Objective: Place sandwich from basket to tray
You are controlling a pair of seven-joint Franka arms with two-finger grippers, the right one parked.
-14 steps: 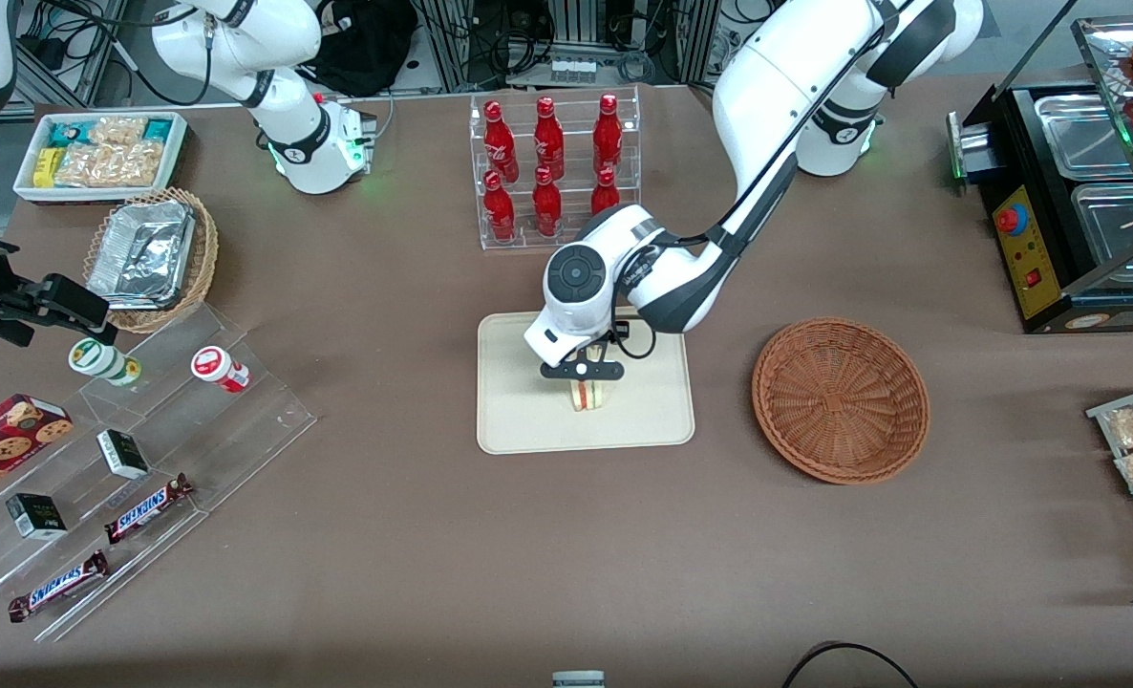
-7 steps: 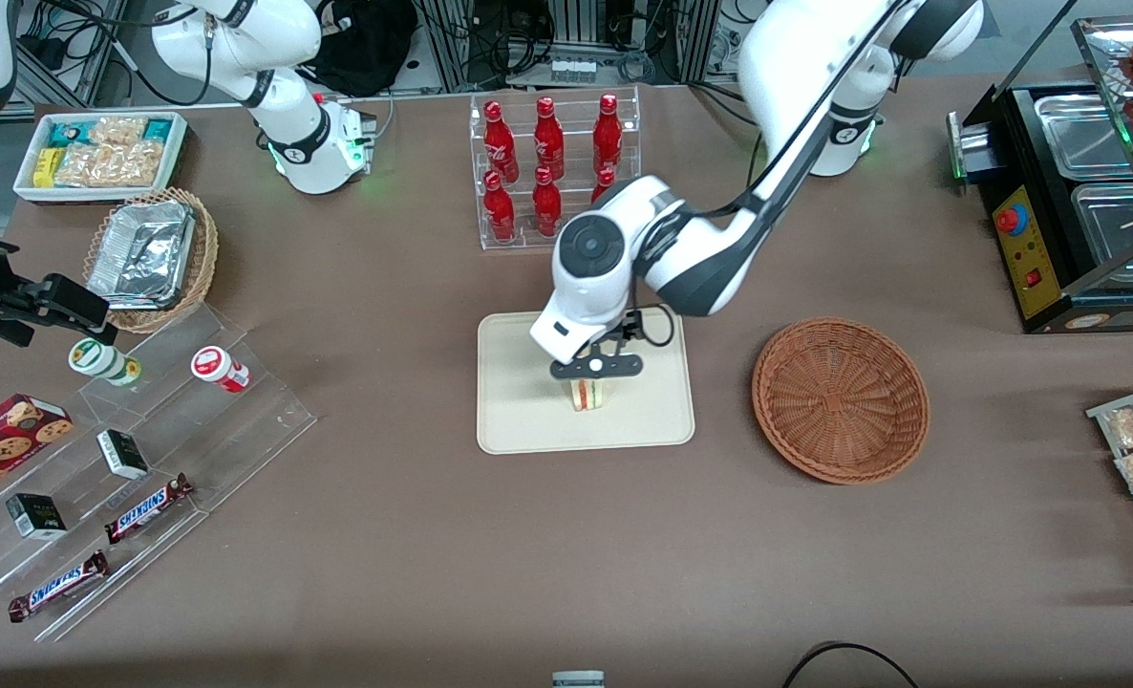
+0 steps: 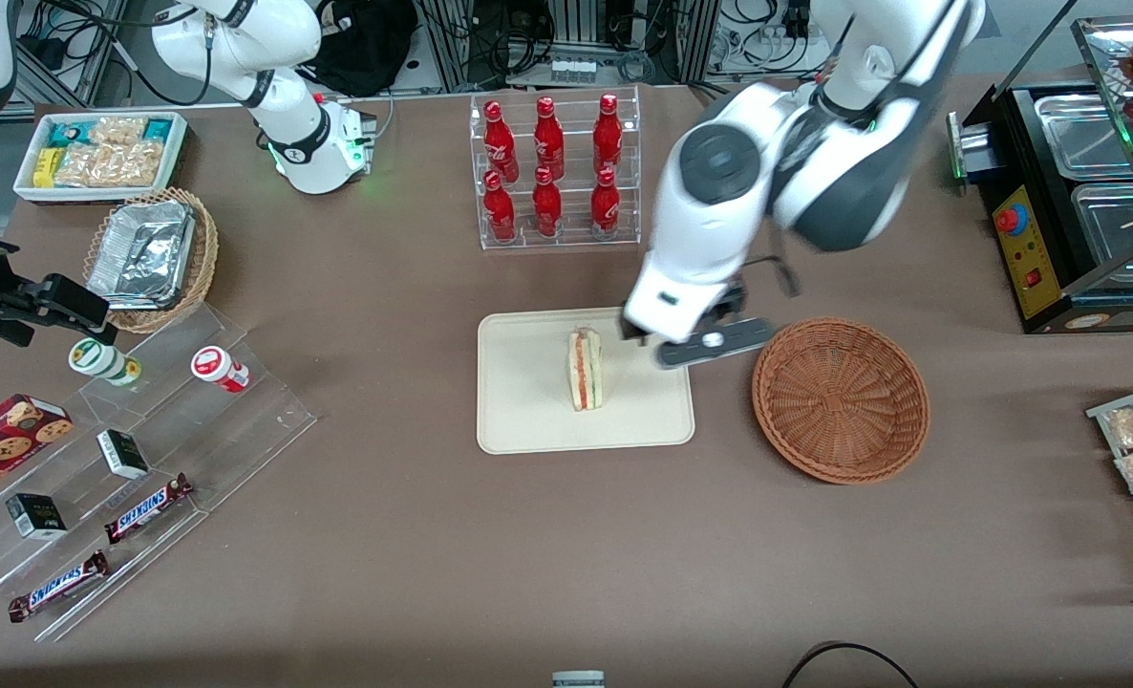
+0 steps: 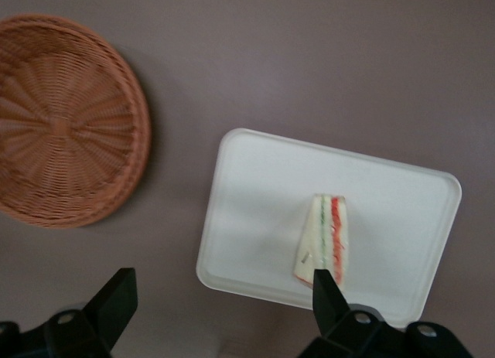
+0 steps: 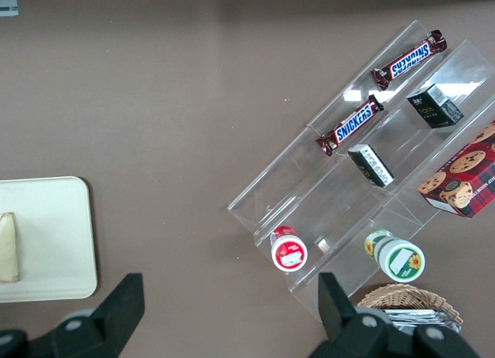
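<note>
The sandwich (image 3: 585, 370) stands on its edge on the tray (image 3: 528, 420), near the middle. Its red, orange and green stripes face up. Nothing is touching it. In the wrist view the sandwich (image 4: 325, 240) sits alone on the tray (image 4: 247, 219), with bare tray all around it. The gripper (image 3: 695, 344) hangs in the air above the tray's edge, on the side close to the basket (image 3: 841, 398). It is up off the sandwich and holds nothing. Its two black fingers (image 4: 116, 296) are spread wide apart, and the gripper (image 4: 220, 296) has only air between them. The round brown basket has nothing in it. It sits on the brown table (image 3: 528, 554) beside the tray, toward the working arm's end, and the two do not touch. The wrist view shows the basket (image 4: 62, 118) too, with its woven bottom bare. A clear rack of red bottles (image 3: 552, 167) stands farther from the front camera than the tray. Toward the parked arm's end of the table there are clear steps with candy bars (image 3: 146, 506) and little jars (image 3: 220, 369) on them. A lighter basket with foil pans (image 3: 151, 253) sits there too, and near it a white bin of snacks (image 3: 103, 153).
</note>
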